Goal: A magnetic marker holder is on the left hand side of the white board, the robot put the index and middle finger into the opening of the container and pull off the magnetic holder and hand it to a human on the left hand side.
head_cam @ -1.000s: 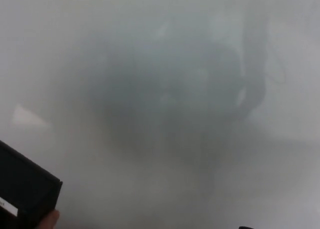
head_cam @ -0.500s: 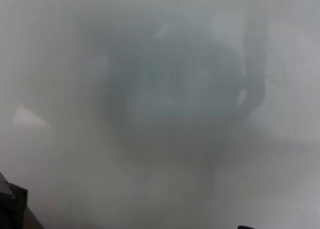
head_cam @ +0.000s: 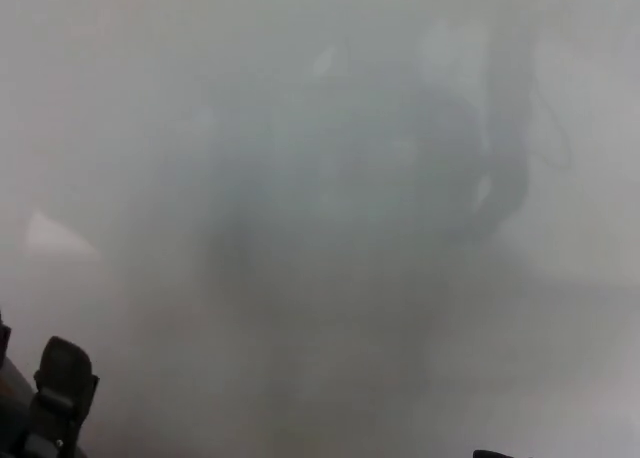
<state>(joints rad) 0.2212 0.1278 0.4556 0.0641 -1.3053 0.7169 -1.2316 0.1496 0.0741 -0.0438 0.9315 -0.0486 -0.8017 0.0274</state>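
The whiteboard [head_cam: 320,98] fills the head view, glossy and showing only a blurred grey reflection across its middle. Part of my left hand [head_cam: 55,393] pokes in at the lower left corner, black and mostly cut off by the picture's edge. Nothing shows in it, and too little of it is visible to tell whether it is open or shut. The black magnetic marker holder is out of the picture. My right hand does not show.
A tiny dark sliver [head_cam: 490,455] sits at the bottom edge right of centre; I cannot tell what it is. A faint pale patch [head_cam: 55,233] lies on the board at the left.
The black holder, with a person's fingertip under it, was at the lower left a second ago and has gone out of the picture. Part of my left hand has moved into the corner.
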